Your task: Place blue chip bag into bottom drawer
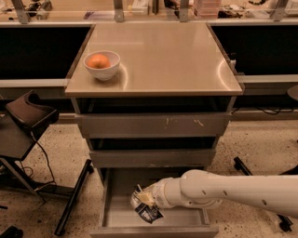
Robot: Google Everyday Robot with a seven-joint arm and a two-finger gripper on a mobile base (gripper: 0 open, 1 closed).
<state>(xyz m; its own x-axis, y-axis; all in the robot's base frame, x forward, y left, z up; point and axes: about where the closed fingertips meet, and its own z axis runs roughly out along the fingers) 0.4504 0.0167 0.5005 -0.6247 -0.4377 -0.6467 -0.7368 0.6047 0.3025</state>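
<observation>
The gripper [143,199] is inside the cabinet's [153,56] pulled-out bottom drawer [114,218], near the drawer's middle and a little towards its front. It is clamped on the top edge of the bag [149,213]. The bag hangs crumpled just below the gripper, its dark face with white print turned outward. It is low over the drawer floor, but whether it touches the floor cannot be told.

The pale arm [233,190] reaches in from the cabinet's right side. It crosses the drawer's right wall and runs nearly level, with a row of small dark dots along its casing.

The bottom drawer is the only one open, and bare grey floor shows to the left of the bag. Above it the middle drawer [153,158] and top drawer [153,125] are pushed in, and the top one has a few pale scuffs on its front.

On the cabinet's flat top, near the left front corner, stands a white bowl [103,70] with an orange fruit [98,61] in it.

To the cabinet's left stands a dark seat [28,116] on a black frame, with a cable trailing down. To the right a black wheeled leg [243,166] lies on the speckled floor [60,153]. Behind the cabinet runs a counter [149,9] crowded with items too blurred to name.
</observation>
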